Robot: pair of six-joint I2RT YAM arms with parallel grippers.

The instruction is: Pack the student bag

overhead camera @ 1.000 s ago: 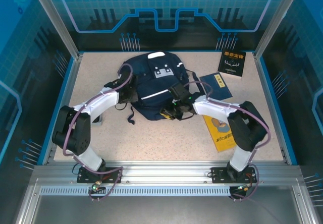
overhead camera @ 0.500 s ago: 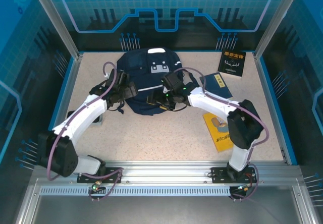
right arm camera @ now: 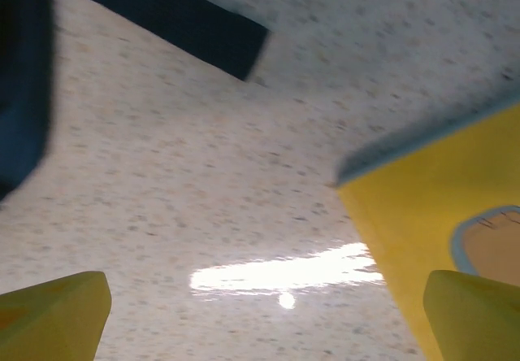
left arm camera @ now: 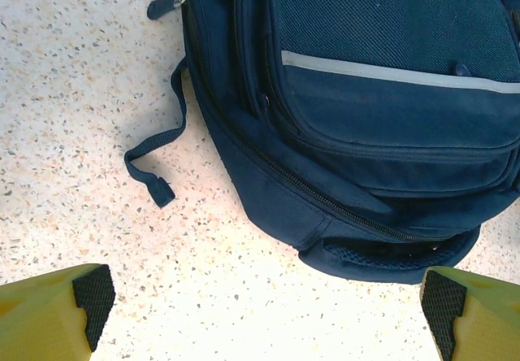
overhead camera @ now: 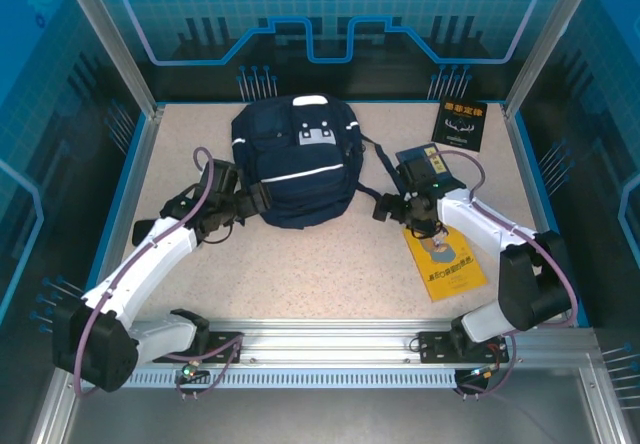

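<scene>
Ahead of the left gripper (left arm camera: 268,297), just past its fingertips, lies the student bag (left arm camera: 382,109), the biggest thing on the speckled table (overhead camera: 300,264). From above, it sits to that gripper's right and well off to the left of the right gripper (overhead camera: 386,207). Both grippers are spread wide, with nothing between their pads.

The bag lies flat with its front pocket up. The zips I can see look closed, so its contents cannot be told. No book rests on it.

Just right of the right gripper (right arm camera: 264,304) lies a yellow book (right arm camera: 439,206). Behind that gripper is a dark-blue book (overhead camera: 420,154), and farther back a black book (overhead camera: 462,124). A black strap (right arm camera: 162,19) trails ahead and to its left. Near the left gripper lie a loose strap (left arm camera: 154,145) and a zip pull (left arm camera: 162,5).

The likely trouble is that the soft bag slides or bunches if a zip is tugged with nothing bracing it. A thin book may skid rather than lift. The loose strap could snag a finger.
</scene>
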